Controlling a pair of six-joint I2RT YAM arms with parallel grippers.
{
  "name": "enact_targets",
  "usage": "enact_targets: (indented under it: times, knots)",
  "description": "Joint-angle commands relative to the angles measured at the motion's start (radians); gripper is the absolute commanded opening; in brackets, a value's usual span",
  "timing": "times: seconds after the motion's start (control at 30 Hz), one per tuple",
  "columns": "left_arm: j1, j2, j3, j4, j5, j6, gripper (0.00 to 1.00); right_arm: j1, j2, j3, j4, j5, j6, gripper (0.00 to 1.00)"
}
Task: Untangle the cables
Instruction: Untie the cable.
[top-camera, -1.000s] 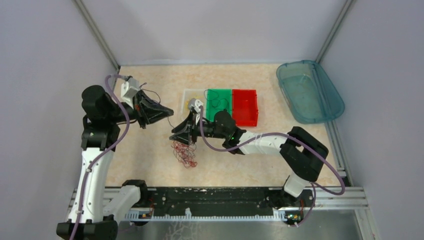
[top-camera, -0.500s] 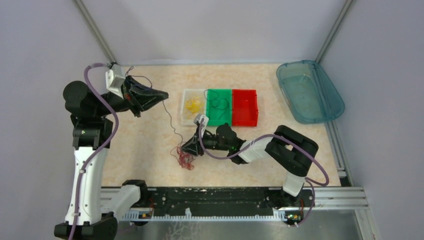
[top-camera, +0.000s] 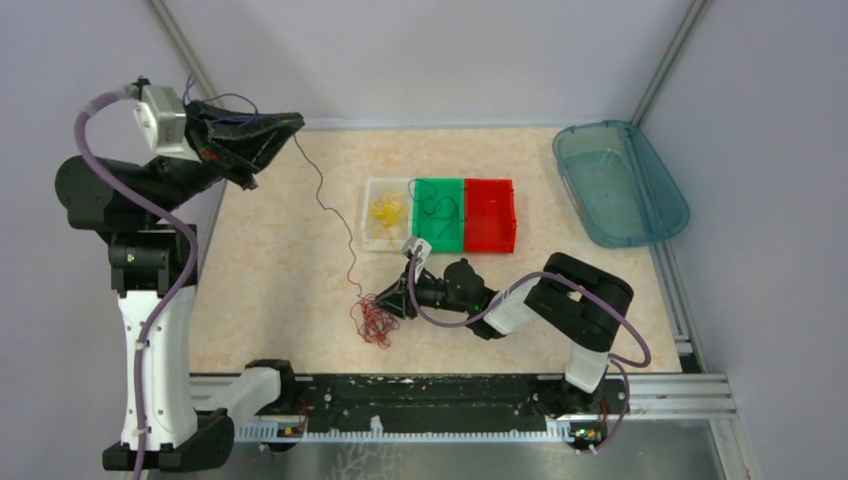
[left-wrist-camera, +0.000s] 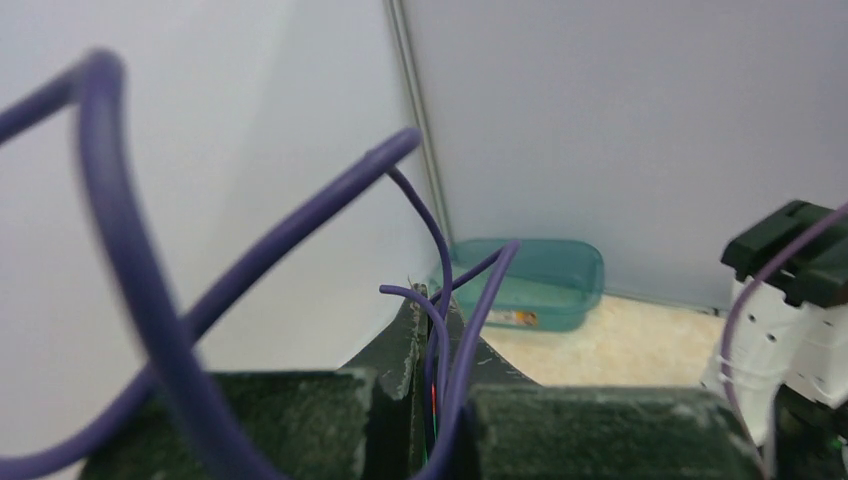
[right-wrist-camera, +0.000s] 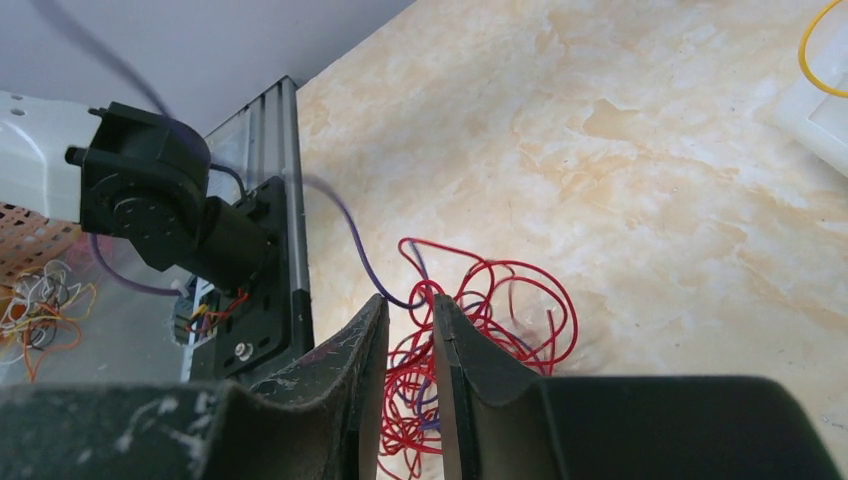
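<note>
Left claw (top-camera: 295, 123) is raised high at the far left, pressed together on a dark purple wire (right-wrist-camera: 355, 250); the left wrist view shows the strand nipped between the tips. The wire descends to the red wire bundle (top-camera: 373, 320), which lies on the counter (top-camera: 280, 270) near the front centre. Right claw (top-camera: 388, 303) sits low at the bundle's right edge. Its fingers (right-wrist-camera: 480, 370) stand a narrow slit apart with purple and red strands crossing the tips; whether they pinch cannot be told. Farther back, yellow wires (top-camera: 386, 211) lie in the clear bin (top-camera: 368, 216) and dark wires (top-camera: 430, 207) in the green bin (top-camera: 450, 237), with a red bin (top-camera: 489, 215) adjoining on the right.
</note>
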Motion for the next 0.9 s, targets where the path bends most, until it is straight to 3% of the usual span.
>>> enact_targets:
  times: [0.0,0.3,0.53,0.63,0.8,0.87]
  knots:
    - [-0.007,0.032,0.122,0.045,-0.082,0.017,0.00,0.009,0.018,-0.030,0.116,0.019,0.014,0.24]
    - [-0.006,0.114,0.342,0.092,-0.141,0.059,0.00,0.010,0.031,-0.066,0.158,0.032,0.030,0.26]
    - [-0.007,0.184,0.511,0.054,-0.137,0.076,0.00,0.010,-0.022,-0.101,0.160,0.072,0.010,0.38]
    - [-0.007,0.151,0.410,0.047,-0.098,0.038,0.00,0.007,-0.167,-0.061,0.008,0.111,-0.044,0.51]
    - [-0.007,0.045,0.136,0.038,-0.043,0.005,0.00,-0.006,-0.362,0.014,-0.199,0.111,-0.131,0.60]
    - [-0.007,0.014,0.061,0.032,-0.024,0.003,0.00,-0.010,-0.424,0.038,-0.254,0.134,-0.153,0.70]
